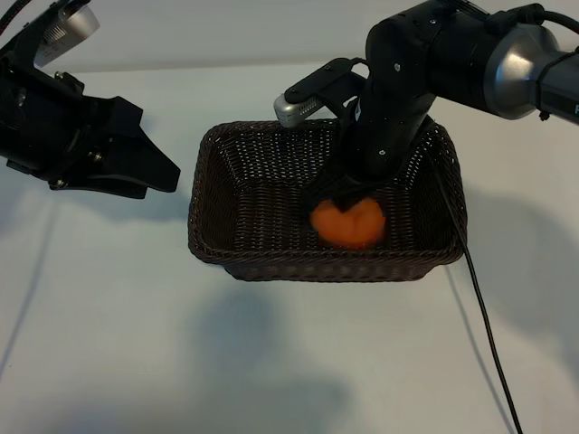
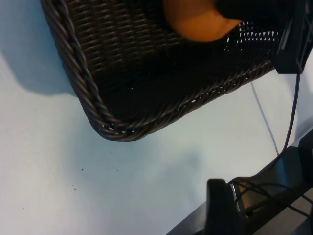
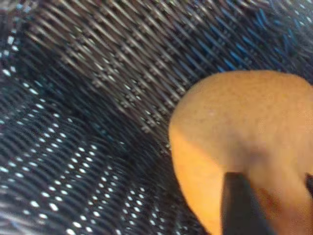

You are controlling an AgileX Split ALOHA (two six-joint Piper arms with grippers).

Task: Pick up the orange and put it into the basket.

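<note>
One orange (image 1: 348,226), one basket (image 1: 237,185) and two arms were in view. The orange lay inside the basket, on the woven floor toward the side nearest the exterior camera and right of the middle. It looked roundish, so no long axis could be told, and its knob was not visible; which way it pointed could not be told.

The basket sat on the white table (image 1: 109,316) with its long axis running left to right across the exterior view, open side up, rim level.

The right gripper (image 1: 348,201) reached steeply down into the basket from the upper right, right over the orange. In the right wrist view one dark finger (image 3: 239,205) crossed in front of the orange's (image 3: 234,142) skin, with the wicker (image 3: 98,98) behind. Whether the fingers pressed the fruit or had let go could not be told from the pictures; the arm's body hid the fingertips in the exterior view.

The left gripper (image 1: 149,167) hung idle outside the basket, off its left end and above the table, its fingers parted and holding nothing. Its wrist view showed one rounded corner of the basket (image 2: 117,127), the orange (image 2: 198,22) inside, and a black cable (image 2: 288,122) trailing over the table.
</note>
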